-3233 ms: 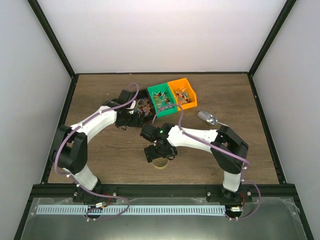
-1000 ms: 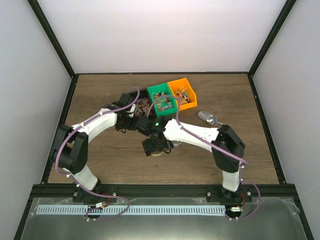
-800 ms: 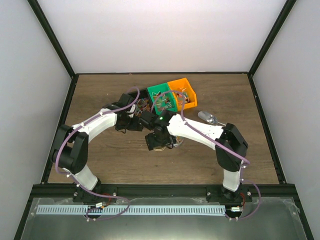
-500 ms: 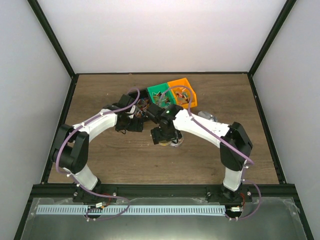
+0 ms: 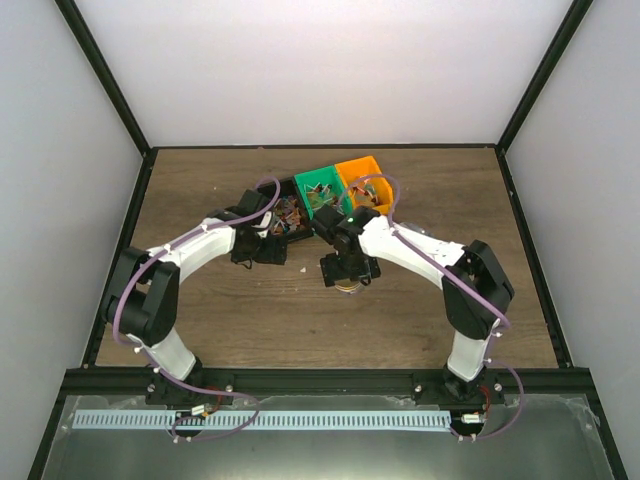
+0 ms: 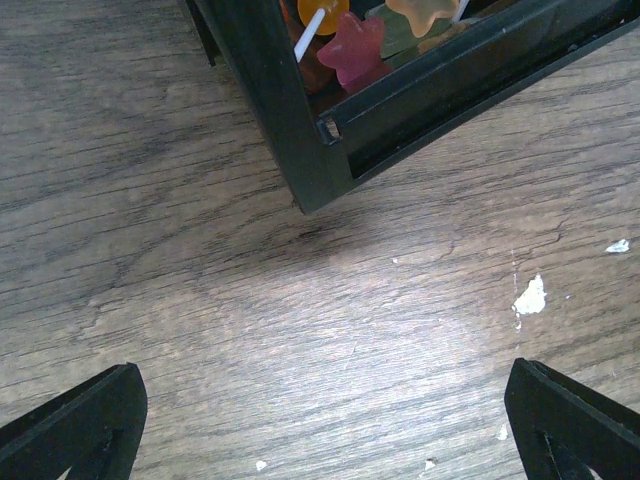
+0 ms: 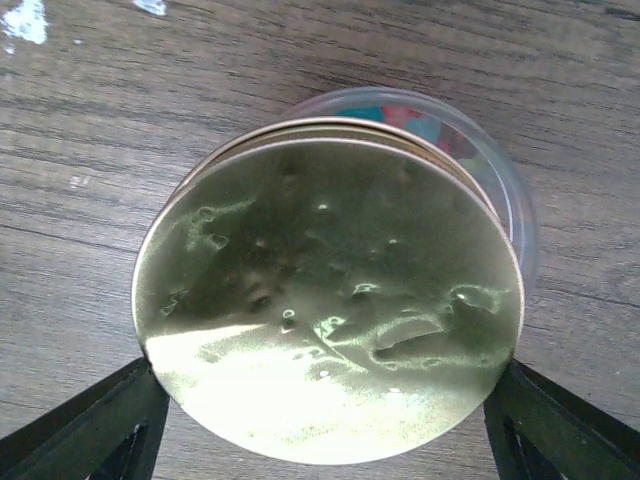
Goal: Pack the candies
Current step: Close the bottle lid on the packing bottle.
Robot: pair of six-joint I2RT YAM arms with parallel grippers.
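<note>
Mixed-colour wrapped candies [image 6: 355,45] fill the black plastic bin [image 6: 300,130] beside the empty, wide-apart left pincer [image 6: 320,390], while the right pincer [image 7: 325,390] is clamped on the round gold metal lid [image 7: 330,300] capping a clear jar [image 7: 505,200] with some inside, so packing looks nearly done.

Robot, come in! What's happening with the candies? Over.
Left gripper open, empty, beside black bin. Right gripper holds gold lid over clear jar. Candies in jar and black bin.

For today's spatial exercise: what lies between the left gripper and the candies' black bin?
Only bare wooden table with white specks, per the left wrist view.
</note>
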